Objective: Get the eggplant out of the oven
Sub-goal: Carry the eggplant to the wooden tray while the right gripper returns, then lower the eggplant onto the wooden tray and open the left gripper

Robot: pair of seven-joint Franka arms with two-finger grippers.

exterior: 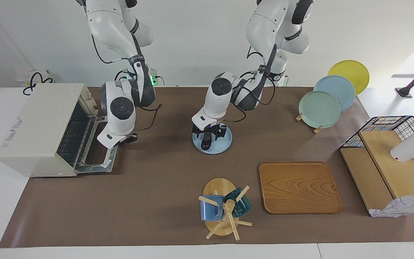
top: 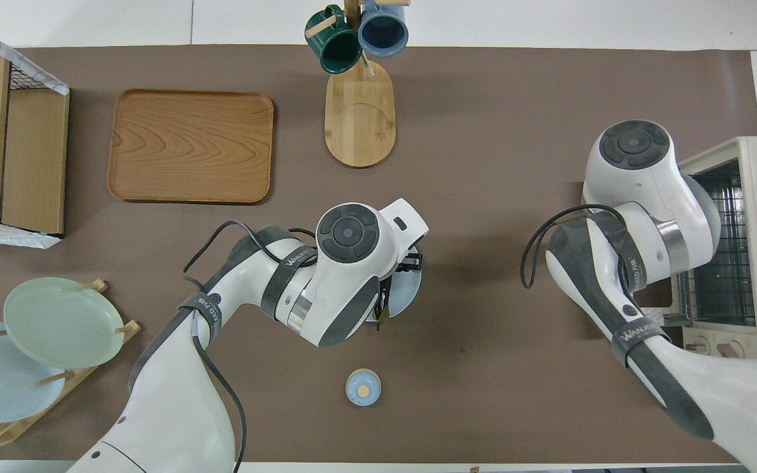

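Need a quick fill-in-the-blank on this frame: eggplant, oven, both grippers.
1. The eggplant lies on a small light blue ____.
2. The oven door is ____.
3. The left gripper is over the ____.
4. The right gripper hangs over the oven's open ____.

Missing words: plate; open; eggplant; door

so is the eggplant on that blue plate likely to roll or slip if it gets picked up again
Probably a bit of both. The eggplant looks glossy and rounded, so it may slip in a grip. It is slim and long, lying on the light blue plate, so a sideways nudge could roll it. It looks stiff.
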